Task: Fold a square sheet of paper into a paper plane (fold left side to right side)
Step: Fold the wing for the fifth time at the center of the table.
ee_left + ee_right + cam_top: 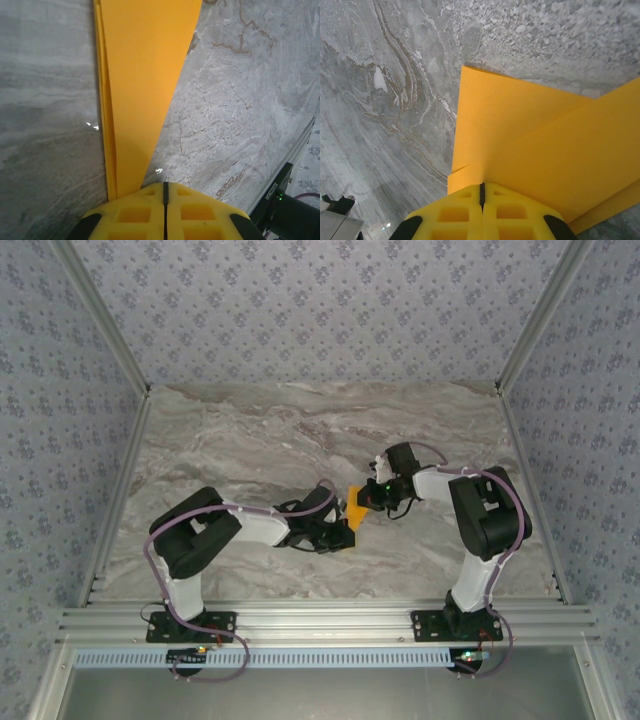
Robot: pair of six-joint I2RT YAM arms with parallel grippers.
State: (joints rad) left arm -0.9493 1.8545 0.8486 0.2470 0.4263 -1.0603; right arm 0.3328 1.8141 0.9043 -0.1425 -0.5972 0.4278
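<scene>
My left claw has its jaws together, tips down on the narrow pointed end of the orange-yellow paper, which fans away ahead of me in stacked layers, creased along its left edge. My right claw is likewise closed, tips planted on the wider end, where overlapping flaps spread ahead and to my right. I judge both claws are pinning and pressing, one at each end, so the layers stay flat and the crease sets. Whether either nips a layer between its jaws, I cannot tell. Under and around both claws lies a grey veined marble tabletop, smooth enough to catch small glints. Patterned blue-grey wallpaper encloses it, with aluminium rails along the edge behind my claws.
</scene>
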